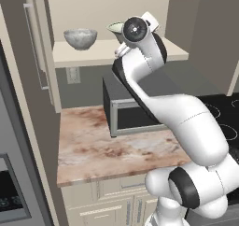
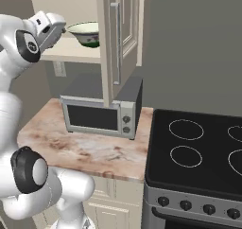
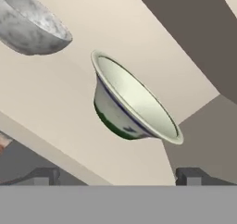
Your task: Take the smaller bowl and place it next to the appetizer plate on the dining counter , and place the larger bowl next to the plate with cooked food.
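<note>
The smaller bowl (image 1: 80,38), mottled grey-white, stands on the open cabinet shelf (image 1: 93,56). Right of it on the same shelf stands the larger bowl (image 2: 87,33), cream inside and green-patterned outside; in the left base view its rim (image 1: 114,27) peeks out from behind my wrist. My gripper (image 2: 64,28) is raised to shelf height, just short of the larger bowl. In the hand view the gripper (image 3: 118,176) is open and holds nothing. It faces the larger bowl (image 3: 134,100), with the smaller bowl (image 3: 28,26) off to the side. The appetizer plate, the plate with cooked food and the dining counter are out of view.
A microwave (image 2: 101,112) sits on the marble kitchen counter (image 1: 102,150) below the shelf. An open cabinet door (image 2: 118,39) hangs right of the larger bowl. A black stove (image 2: 198,152) adjoins the counter on the right, and a fridge (image 1: 14,183) stands at the left.
</note>
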